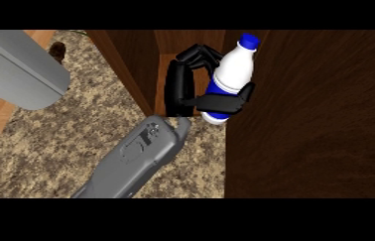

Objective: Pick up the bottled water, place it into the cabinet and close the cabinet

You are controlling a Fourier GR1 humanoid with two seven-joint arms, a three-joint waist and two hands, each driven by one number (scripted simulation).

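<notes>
The water bottle [236, 69] is white with a blue cap and a blue label. It leans with its cap pointing up and to the right. My left hand [183, 86] is shut on it: the thumb crosses its lower part and the fingers curl round behind. Hand and bottle are at the opening of the dark wooden cabinet [135, 66], between its left wall and a wide dark wood panel [300, 121] on the right. The bottle's base is partly hidden by the thumb. My right hand does not show.
The speckled beige counter [58, 146] spreads to the left of the cabinet. A large rounded grey form [29, 71] fills the upper left corner, with a small dark brown object [57, 50] beside it.
</notes>
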